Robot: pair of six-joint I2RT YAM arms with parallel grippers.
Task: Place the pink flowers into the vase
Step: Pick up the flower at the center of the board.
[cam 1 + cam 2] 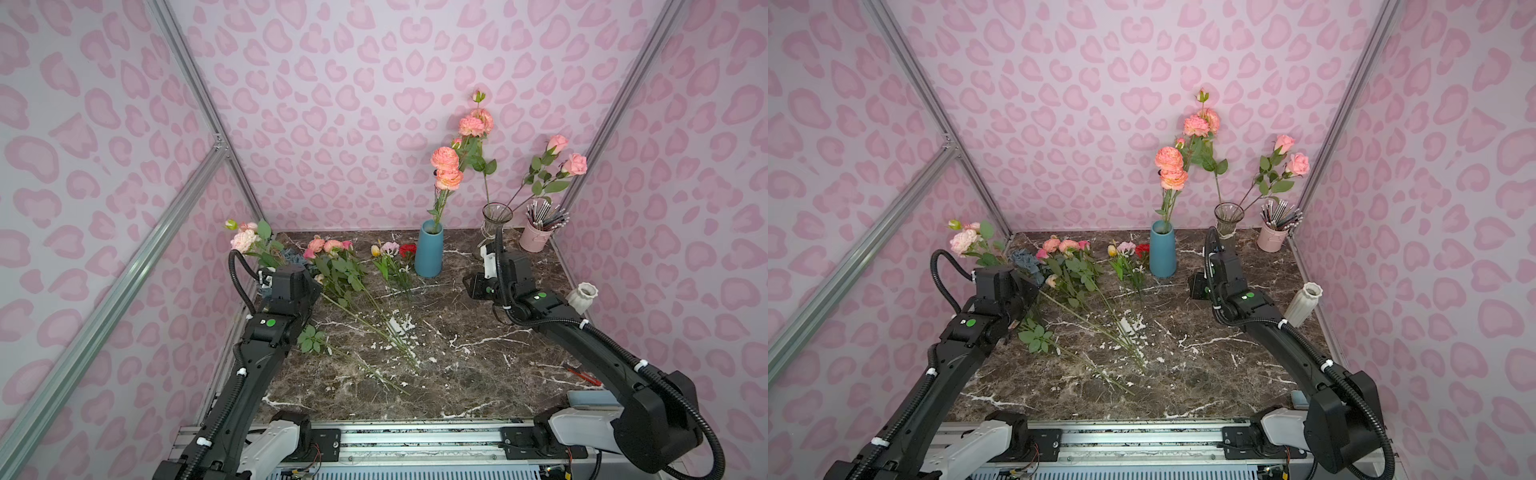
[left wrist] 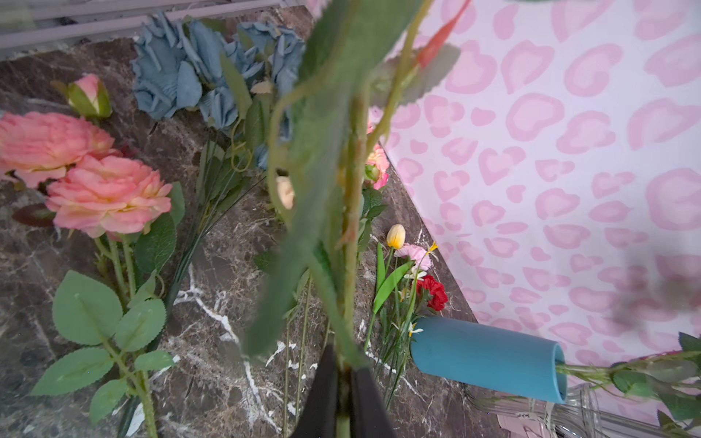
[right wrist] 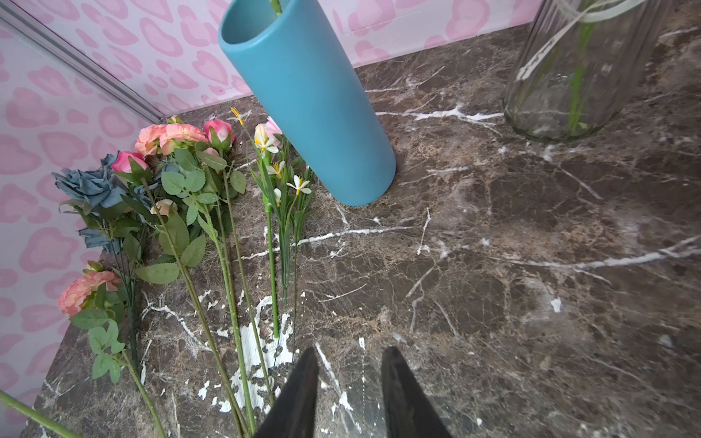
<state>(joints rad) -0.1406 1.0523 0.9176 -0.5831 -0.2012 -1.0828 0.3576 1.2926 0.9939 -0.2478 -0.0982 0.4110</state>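
Your left gripper (image 2: 343, 366) is pinched on the thin bumpy green stem (image 2: 351, 212) of a ruffled pale pink flower (image 1: 243, 240). Your right gripper (image 3: 349, 356) has its jaws apart, holding nothing.

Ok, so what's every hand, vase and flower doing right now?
left gripper: shut on the held pink flower.
held pink flower: raised off the table.
right gripper: open, empty.
blue vase: upright, pink stem inside.
glass vase: upright, pink stems inside.
white vase: upright, no flowers.
other pink flowers: lying on the table.
red carnation: lying beside the blue vase.
blue hydrangea: lying on the table.
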